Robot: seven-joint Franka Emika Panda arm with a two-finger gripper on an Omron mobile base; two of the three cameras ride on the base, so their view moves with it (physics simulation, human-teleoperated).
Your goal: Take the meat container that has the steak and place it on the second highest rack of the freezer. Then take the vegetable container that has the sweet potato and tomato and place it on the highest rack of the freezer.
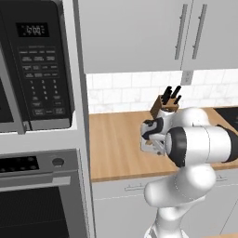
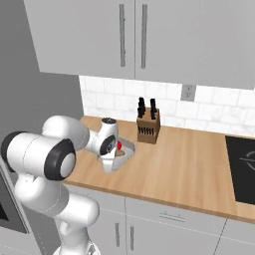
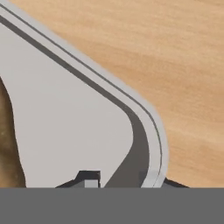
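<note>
The vegetable container (image 2: pixel 128 148) is a shallow pale grey tray on the wooden counter (image 2: pixel 179 169), in front of the knife block. In it lie the red tomato (image 2: pixel 119 145) and the brown sweet potato (image 2: pixel 120 154). My gripper (image 2: pixel 112 160) reaches down at its near corner. In the hand view the tray's rounded rim (image 3: pixel 151 131) runs between my fingertips, one inside the tray and one outside, with the gripper (image 3: pixel 129 181) still open around that rim. The sweet potato (image 3: pixel 6 144) shows at the left edge. The meat container, the steak and the freezer are out of view.
A knife block (image 2: pixel 148 127) stands against the tiled wall behind the tray. The black microwave (image 1: pixel 37 65) and oven (image 1: pixel 37 200) fill a column at the counter's left end. A dark cooktop (image 2: pixel 241 164) lies to the right. Grey cabinets (image 2: pixel 134 35) hang overhead.
</note>
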